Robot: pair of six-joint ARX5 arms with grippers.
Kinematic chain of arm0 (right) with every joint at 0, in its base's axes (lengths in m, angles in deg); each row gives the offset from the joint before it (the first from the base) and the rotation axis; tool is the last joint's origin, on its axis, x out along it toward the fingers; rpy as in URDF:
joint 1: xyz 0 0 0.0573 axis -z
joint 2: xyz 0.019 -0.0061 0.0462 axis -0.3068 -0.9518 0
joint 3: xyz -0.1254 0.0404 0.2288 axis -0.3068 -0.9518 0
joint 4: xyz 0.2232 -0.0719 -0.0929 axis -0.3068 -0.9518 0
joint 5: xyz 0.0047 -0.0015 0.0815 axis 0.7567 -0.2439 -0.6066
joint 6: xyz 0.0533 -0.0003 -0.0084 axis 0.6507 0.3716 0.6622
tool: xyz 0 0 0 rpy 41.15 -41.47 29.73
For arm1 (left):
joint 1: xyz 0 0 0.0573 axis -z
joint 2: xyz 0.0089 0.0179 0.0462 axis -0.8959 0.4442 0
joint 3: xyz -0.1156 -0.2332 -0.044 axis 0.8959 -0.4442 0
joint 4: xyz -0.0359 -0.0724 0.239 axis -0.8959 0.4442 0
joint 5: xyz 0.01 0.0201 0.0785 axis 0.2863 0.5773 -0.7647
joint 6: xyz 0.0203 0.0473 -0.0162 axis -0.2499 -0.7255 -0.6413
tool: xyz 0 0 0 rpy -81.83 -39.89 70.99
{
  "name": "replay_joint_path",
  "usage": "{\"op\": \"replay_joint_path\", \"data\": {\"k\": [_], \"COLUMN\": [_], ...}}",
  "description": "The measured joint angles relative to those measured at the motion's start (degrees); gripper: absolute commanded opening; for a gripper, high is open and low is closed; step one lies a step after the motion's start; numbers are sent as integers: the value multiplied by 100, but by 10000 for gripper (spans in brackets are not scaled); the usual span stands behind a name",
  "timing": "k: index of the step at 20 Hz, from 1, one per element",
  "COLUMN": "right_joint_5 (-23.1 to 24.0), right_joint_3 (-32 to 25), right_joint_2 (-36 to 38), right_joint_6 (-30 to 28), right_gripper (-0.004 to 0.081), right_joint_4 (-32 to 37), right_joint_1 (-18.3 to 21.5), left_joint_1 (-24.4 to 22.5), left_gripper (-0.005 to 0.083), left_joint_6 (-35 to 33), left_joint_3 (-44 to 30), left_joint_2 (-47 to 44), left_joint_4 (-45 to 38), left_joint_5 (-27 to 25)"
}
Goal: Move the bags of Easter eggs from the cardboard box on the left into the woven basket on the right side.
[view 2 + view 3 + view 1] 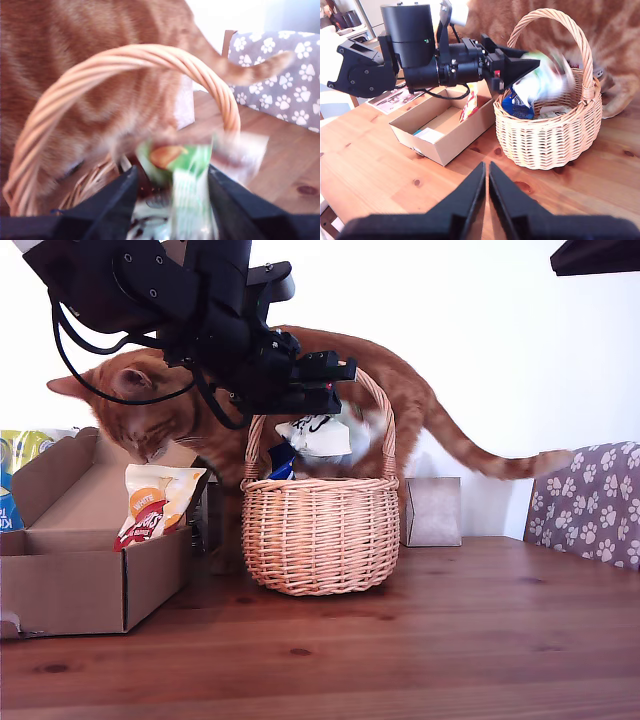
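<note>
My first gripper [340, 385] hovers over the woven basket [320, 530], beside its arched handle [150, 55]. Its jaws stand apart, and a blurred white-green bag [187, 160] hangs between and just below them, over the basket's mouth [318, 437]. A dark blue bag [283, 462] lies inside the basket. At the exterior view's left the cardboard box [60, 580] holds a cream-and-orange bag [155, 502] leaning on its wall. In the second wrist view, my second gripper [486, 185] hangs above the table with its fingers together and nothing between them.
A ginger cat [380, 370] stands behind the basket with its head over the box. A small grey-beige box [432, 510] sits behind the basket. A paw-print chair [590, 505] is at the exterior view's right. An arm's dark part [595, 255] shows above it.
</note>
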Motion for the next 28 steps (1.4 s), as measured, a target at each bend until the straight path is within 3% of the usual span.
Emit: {"op": "replay_joint_path", "data": {"k": [3, 4, 9, 14, 18, 23, 28], "right_joint_5": [-9, -9, -9, -9, -9, -9, -9], "right_joint_3": [0, 0, 0, 0, 0, 0, 0], "right_joint_2": [0, 0, 0, 0, 0, 0, -13], "right_joint_6": [0, 0, 0, 0, 0, 0, 0], "right_gripper": [-12, -12, -12, -12, -12, -12, -12], "right_joint_4": [0, 0, -2, 0, 0, 0, 0], "right_joint_1": [0, 0, 0, 0, 0, 0, 0], "left_joint_1": [31, 63, 234, 127, -363, -743, -1263], "left_gripper": [457, 416, 29, 2, -20, -20, -20], "left_joint_6": [-44, -114, -664, -975, -990, -940, -752], "left_joint_3": [22, 26, 39, 129, 138, -1040, -2621], "left_joint_2": [0, -2, -691, -2455, -2763, -3427, -4092], "left_joint_4": [52, 192, 2020, 3659, 4795, 4435, 3104], "left_joint_5": [-2, 0, 4, 184, 446, 713, 935]}}
